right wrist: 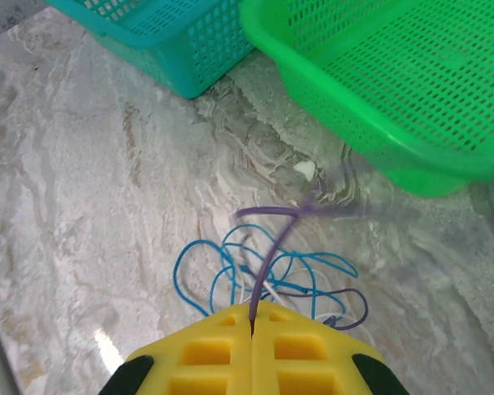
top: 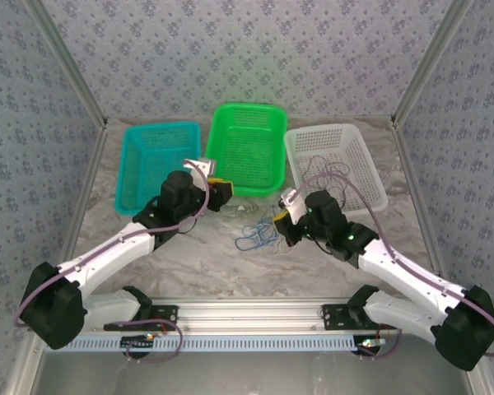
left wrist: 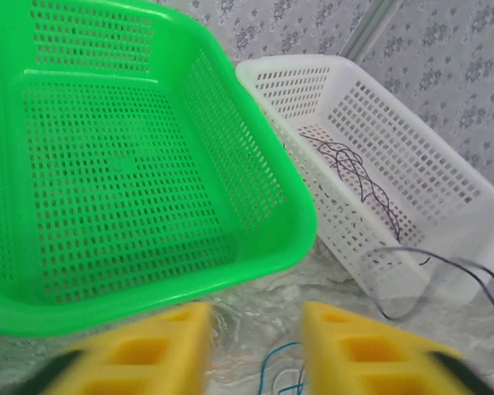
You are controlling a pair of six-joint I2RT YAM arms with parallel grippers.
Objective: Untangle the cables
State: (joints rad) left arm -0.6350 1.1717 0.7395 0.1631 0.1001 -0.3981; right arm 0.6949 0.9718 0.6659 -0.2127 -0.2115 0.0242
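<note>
A tangle of thin cables [top: 258, 236] lies on the marble tabletop between my two grippers. In the right wrist view the blue cable [right wrist: 199, 257] loops over a whitish cable [right wrist: 273, 291]. The purple cable [right wrist: 269, 255] rises out of the pile, and my right gripper [right wrist: 253, 311] is shut on it at the tangle's near edge. More thin purple wire [left wrist: 358, 169] lies in the white basket [left wrist: 445, 169] and trails over its rim. My left gripper [left wrist: 255, 311] hovers open in front of the green basket [left wrist: 263, 185], with a bit of blue cable [left wrist: 273, 362] below the gap.
Three baskets stand in a row at the back: teal [top: 160, 126], green [top: 247, 107] and white [top: 325, 130]. Patterned walls and metal frame posts close in the table. The thick purple cable [top: 370, 206] arches over the right arm.
</note>
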